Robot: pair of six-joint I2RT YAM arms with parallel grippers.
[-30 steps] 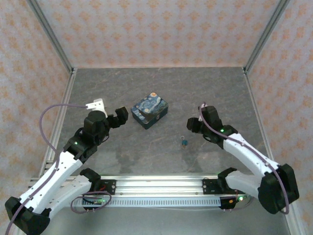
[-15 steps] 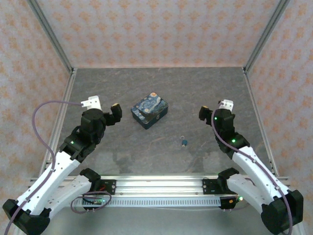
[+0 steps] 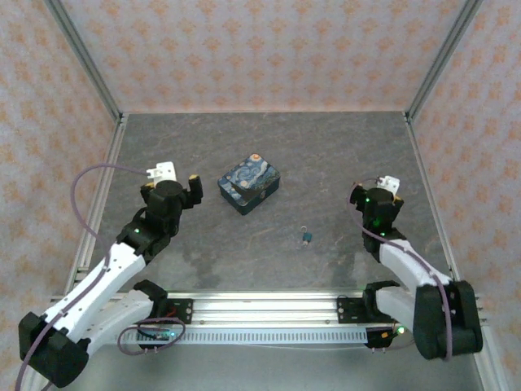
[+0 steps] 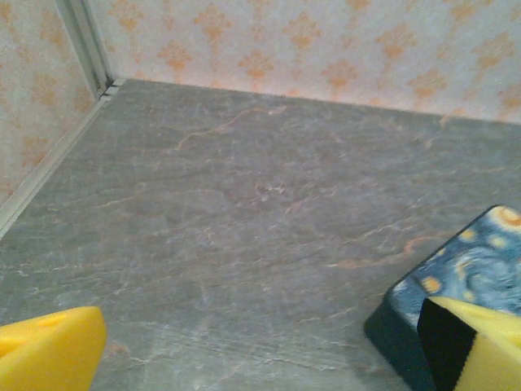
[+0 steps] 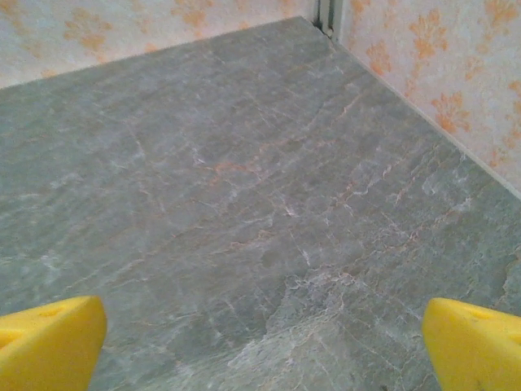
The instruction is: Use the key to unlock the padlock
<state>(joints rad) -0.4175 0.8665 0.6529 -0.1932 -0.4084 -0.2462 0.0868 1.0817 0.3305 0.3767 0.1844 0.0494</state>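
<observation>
The left gripper (image 3: 177,177) and right gripper (image 3: 373,186) are spread wide and empty. The tiny padlock (image 3: 306,237) is best approached squarely from above.

My right claw (image 3: 372,187) has opened wide; a second ago its fingers stood closer together. It has also drawn back from the padlock (image 3: 307,237), which it hung just beside. It now sits well apart from the padlock, toward the right edge of the surface (image 3: 269,138), with the arm folded in closer to its base. My left claw (image 3: 177,177) has eased back a little from the box (image 3: 249,182).
</observation>
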